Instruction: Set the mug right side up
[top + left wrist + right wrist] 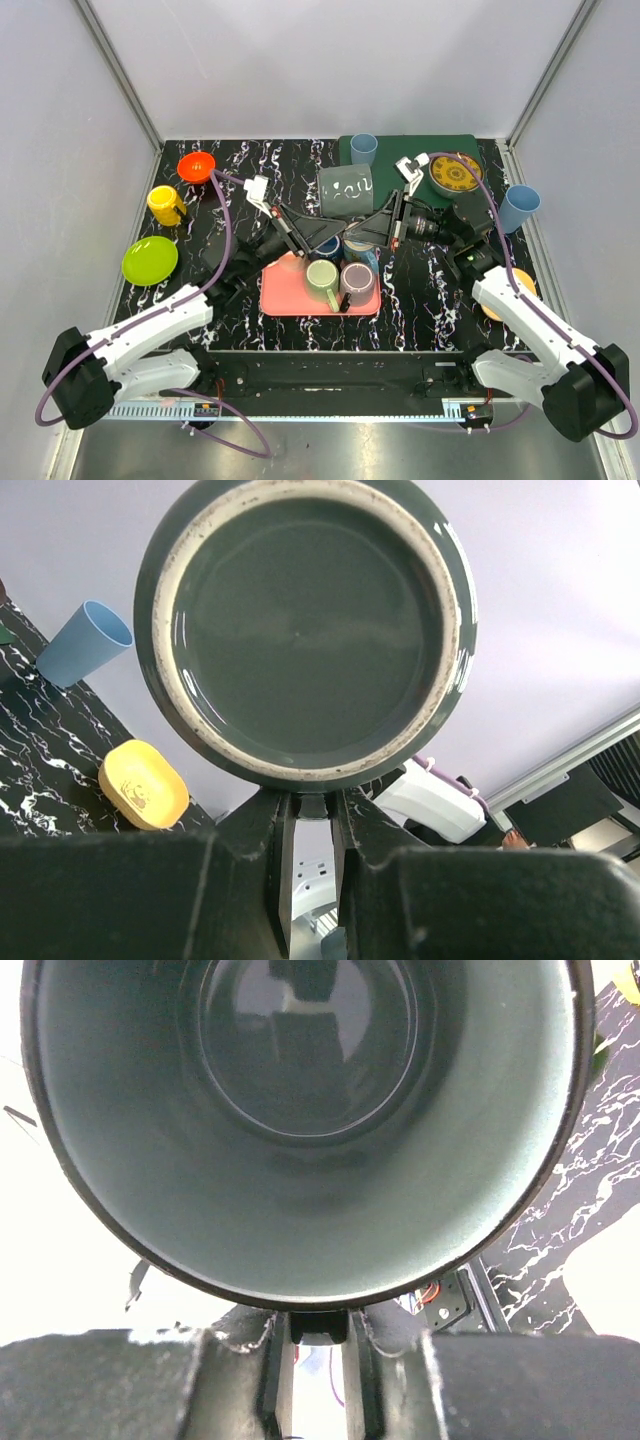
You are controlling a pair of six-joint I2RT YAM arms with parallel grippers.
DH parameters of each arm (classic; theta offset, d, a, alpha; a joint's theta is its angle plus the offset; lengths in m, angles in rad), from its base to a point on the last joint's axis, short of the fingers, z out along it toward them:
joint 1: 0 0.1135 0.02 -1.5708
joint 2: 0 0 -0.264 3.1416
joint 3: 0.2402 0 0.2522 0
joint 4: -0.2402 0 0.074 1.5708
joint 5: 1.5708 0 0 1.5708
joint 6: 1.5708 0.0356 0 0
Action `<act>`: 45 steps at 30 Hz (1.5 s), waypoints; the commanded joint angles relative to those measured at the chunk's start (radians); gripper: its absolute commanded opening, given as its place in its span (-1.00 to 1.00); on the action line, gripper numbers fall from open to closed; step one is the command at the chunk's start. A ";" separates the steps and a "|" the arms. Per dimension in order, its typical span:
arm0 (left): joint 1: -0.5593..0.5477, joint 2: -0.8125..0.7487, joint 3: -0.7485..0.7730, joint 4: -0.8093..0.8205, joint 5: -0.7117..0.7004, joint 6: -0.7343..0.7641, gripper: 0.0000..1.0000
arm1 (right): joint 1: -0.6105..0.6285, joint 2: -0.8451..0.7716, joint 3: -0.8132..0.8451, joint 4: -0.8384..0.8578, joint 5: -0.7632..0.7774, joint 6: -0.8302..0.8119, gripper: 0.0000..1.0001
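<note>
The dark grey-green mug (pixel 345 190) is held off the table on its side, between the two arms. The left wrist view shows its unglazed-rimmed base (pixel 305 630); the right wrist view looks into its open mouth (pixel 300 1110). My left gripper (pixel 322 238) comes in from the left and is shut on the mug's handle, a dark piece of which sits between its jaws (pixel 313 805). My right gripper (pixel 358 234) comes in from the right and is shut on the same handle (pixel 318 1328).
Below the mug is a pink tray (pixel 290 292) with a green mug (pixel 322 275) and a mauve mug (pixel 357 281). Orange bowl (pixel 196 166), yellow mug (pixel 165 205) and green plate (pixel 150 260) are left. Blue cups (pixel 363 148) (pixel 518 207) and a patterned plate (pixel 455 173) are right.
</note>
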 commanded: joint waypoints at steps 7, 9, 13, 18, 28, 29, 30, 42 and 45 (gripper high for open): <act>-0.043 -0.080 -0.010 -0.056 0.133 0.090 -0.43 | -0.006 -0.063 0.184 -0.372 0.155 -0.322 -1.00; -0.023 -0.097 -0.013 -0.067 0.120 0.094 -0.14 | -0.007 -0.085 0.201 -0.441 0.187 -0.376 -1.00; 0.026 -0.125 -0.013 -0.114 0.100 0.094 0.14 | -0.006 -0.113 0.229 -0.548 0.251 -0.416 -1.00; 0.109 -0.261 -0.001 -0.458 -0.085 0.149 0.32 | -0.006 -0.079 0.388 -1.033 0.804 -0.595 -1.00; 0.111 -0.364 0.151 -1.219 -0.731 0.220 0.38 | -0.079 0.099 0.277 -1.156 1.293 -0.522 -1.00; 0.111 -0.367 0.144 -1.219 -0.731 0.220 0.39 | -0.101 0.137 0.263 -1.145 1.269 -0.491 -1.00; 0.111 -0.372 0.137 -1.216 -0.730 0.214 0.39 | -0.139 0.159 0.251 -1.116 1.253 -0.482 -1.00; 0.111 -0.264 0.150 -1.263 -0.665 0.274 0.52 | -0.283 0.508 0.321 -1.061 1.312 -0.468 -1.00; 0.111 -0.273 0.131 -1.251 -0.665 0.278 0.57 | -0.319 0.570 0.333 -1.059 1.338 -0.472 -1.00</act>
